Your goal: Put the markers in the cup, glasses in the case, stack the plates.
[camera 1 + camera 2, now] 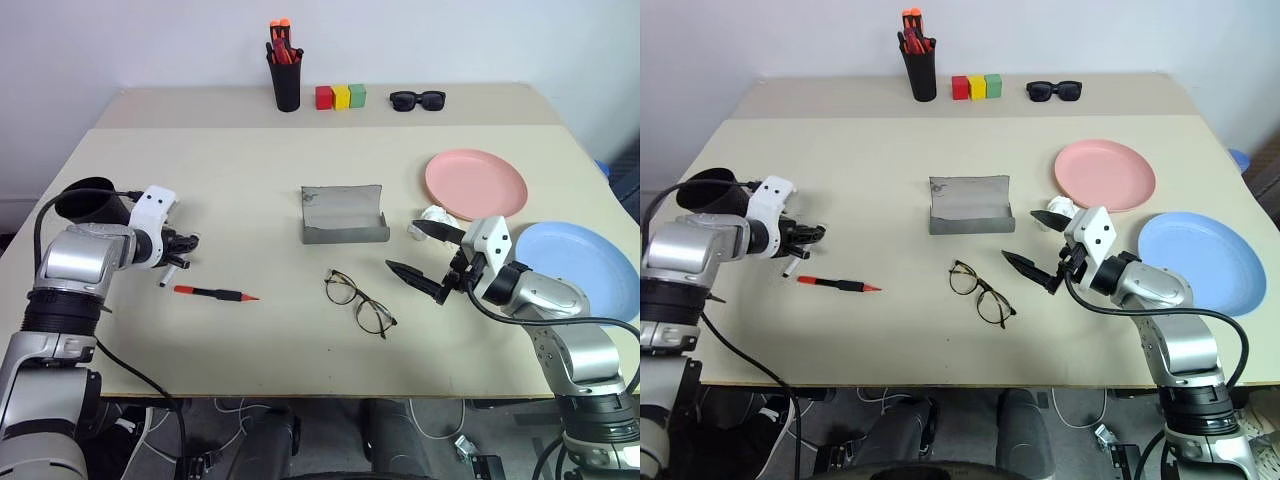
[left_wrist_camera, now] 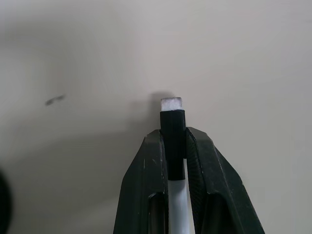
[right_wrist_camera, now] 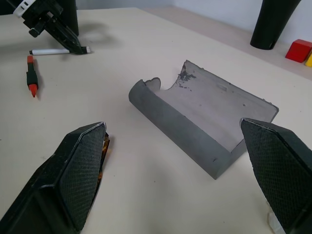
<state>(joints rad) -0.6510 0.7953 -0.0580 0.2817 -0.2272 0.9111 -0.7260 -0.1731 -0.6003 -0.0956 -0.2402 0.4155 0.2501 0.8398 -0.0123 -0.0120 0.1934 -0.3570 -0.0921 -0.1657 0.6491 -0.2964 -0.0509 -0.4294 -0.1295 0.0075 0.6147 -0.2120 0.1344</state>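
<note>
Left wrist view: left hand [image 2: 174, 146] pinches a white, black-banded marker [image 2: 173, 126], seemingly just above the counter [image 1: 250, 160]. Right hand [image 1: 425, 255] gapes, empty, at four o'clock of the case [image 1: 344, 214]; red marker [image 1: 215, 294] lies at eight.

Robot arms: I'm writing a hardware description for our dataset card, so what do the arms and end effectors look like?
Both arms are built of silver-grey metallic segments with black ribbed joint sections. Each wrist carries a white housing, and a black cable loops along each arm. The left end effector and the right end effector each have two black tapered fingers; the right one's pads show a fine textured mesh pattern.
</note>
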